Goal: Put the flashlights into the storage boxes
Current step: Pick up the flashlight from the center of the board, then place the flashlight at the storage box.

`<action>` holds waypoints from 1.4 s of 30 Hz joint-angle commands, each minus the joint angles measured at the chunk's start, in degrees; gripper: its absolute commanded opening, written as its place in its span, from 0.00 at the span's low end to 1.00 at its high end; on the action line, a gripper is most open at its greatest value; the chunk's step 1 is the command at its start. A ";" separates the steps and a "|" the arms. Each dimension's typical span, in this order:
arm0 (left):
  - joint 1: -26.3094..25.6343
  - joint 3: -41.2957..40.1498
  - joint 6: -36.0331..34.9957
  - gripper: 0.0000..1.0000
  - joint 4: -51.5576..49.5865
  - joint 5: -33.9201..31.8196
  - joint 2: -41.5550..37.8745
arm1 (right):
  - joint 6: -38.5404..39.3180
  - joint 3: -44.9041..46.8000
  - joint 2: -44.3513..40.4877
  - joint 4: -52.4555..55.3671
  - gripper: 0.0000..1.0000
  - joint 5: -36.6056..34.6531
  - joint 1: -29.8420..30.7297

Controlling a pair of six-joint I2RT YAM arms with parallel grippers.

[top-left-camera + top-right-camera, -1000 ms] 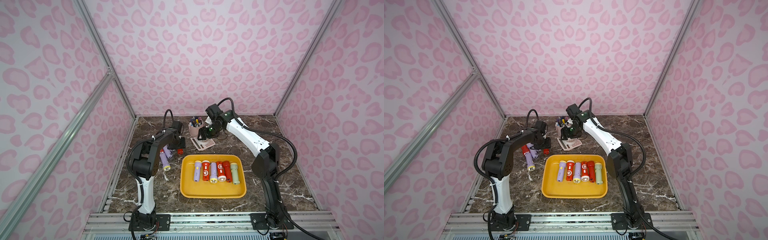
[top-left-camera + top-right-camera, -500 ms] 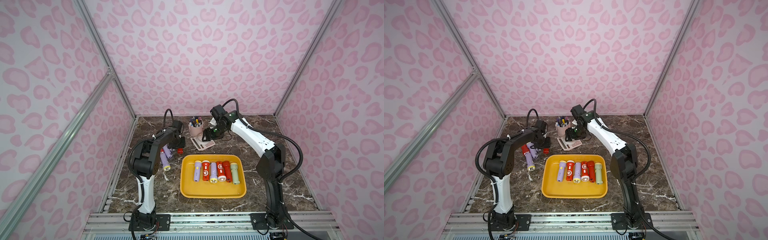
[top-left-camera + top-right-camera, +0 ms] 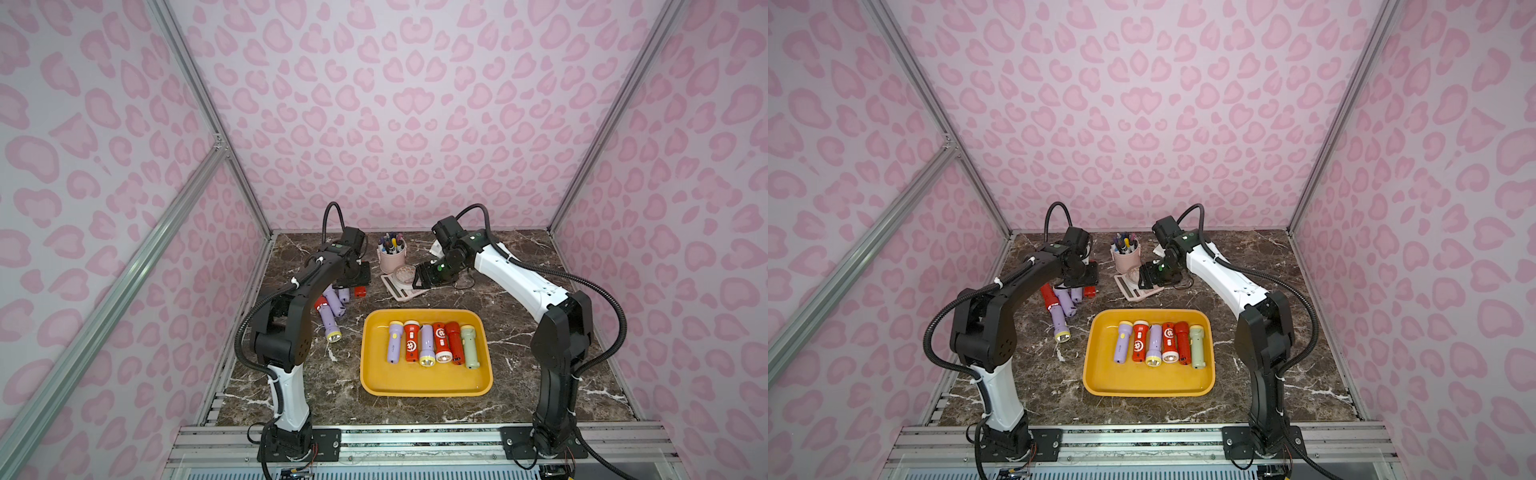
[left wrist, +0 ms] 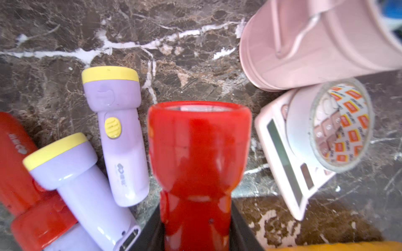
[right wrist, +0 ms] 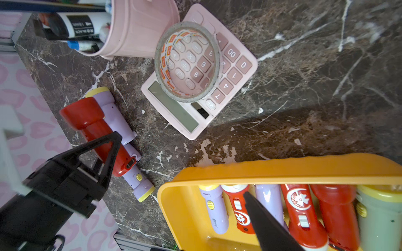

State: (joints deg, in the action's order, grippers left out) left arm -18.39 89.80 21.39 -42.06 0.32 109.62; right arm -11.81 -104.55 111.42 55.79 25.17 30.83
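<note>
Your left tool clenches a red flashlight left of the yellow tray, beside loose lilac flashlights. 6 flashlights lie inside the tray. Beyond its far rim hangs your right tool; it is part open.

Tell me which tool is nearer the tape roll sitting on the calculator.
Right. The right tool hangs just beside the tape roll, at the calculator's edge. The left tool is farther off, shut on a red flashlight near the loose flashlights.
</note>
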 commanded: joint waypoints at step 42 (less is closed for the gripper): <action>-19.26 -32.40 5.60 0.29 1.25 3.86 -29.95 | -12.31 16.95 -13.77 -6.19 0.64 -11.60 8.17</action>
State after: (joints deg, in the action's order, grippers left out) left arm -37.65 57.80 27.33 -42.35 3.20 79.13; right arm -23.31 -88.16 98.10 50.43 15.55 38.65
